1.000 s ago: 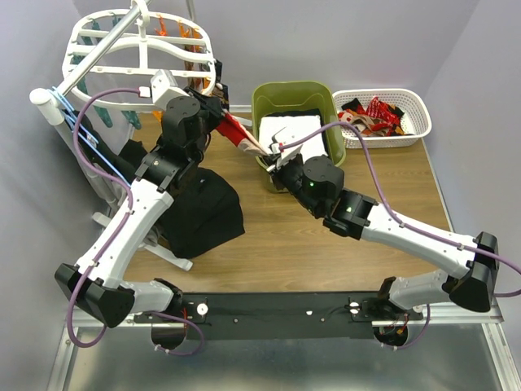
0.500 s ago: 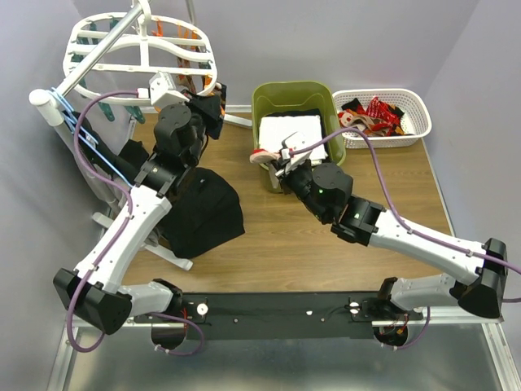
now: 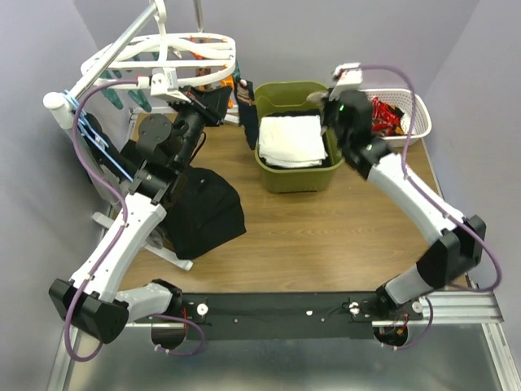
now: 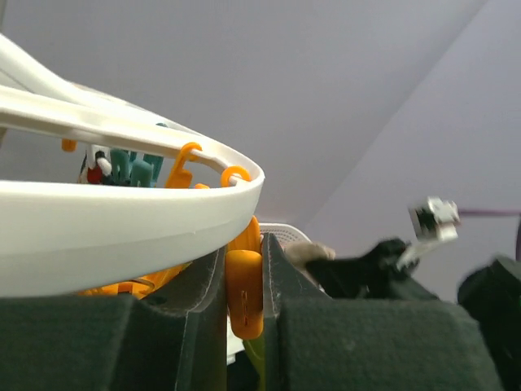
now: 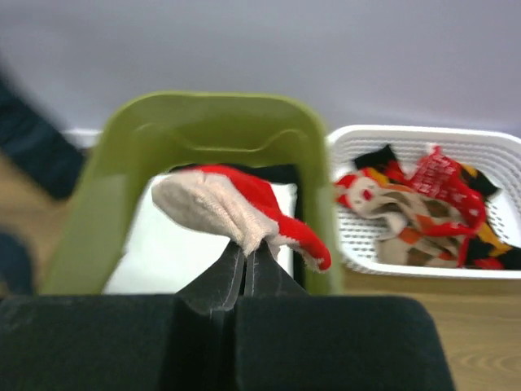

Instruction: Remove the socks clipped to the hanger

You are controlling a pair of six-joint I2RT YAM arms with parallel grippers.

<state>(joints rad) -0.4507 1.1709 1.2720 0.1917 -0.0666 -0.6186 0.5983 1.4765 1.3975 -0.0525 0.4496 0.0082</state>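
The white oval hanger (image 3: 167,55) hangs at the back left, with teal and orange clips under its rim; its rim also shows in the left wrist view (image 4: 122,228). My left gripper (image 3: 225,96) is at the hanger's right end, shut on an orange clip (image 4: 244,295). No sock shows on that clip. My right gripper (image 3: 329,104) is shut on a red and beige sock (image 5: 236,204) and holds it above the green bin's right side, next to the white basket. Several more socks (image 3: 385,114) lie in that basket.
The green bin (image 3: 277,94) holds a folded white cloth (image 3: 291,140). The white mesh basket (image 3: 417,101) stands at the back right. A large black garment (image 3: 203,212) drapes over a rack at the left. A white pole (image 3: 89,77) carries the hanger.
My right gripper has carried the red and beige sock from the bin's front left back and to the right, beside the white basket. My left gripper has risen to the hanger's rim; the hanger has swung right.
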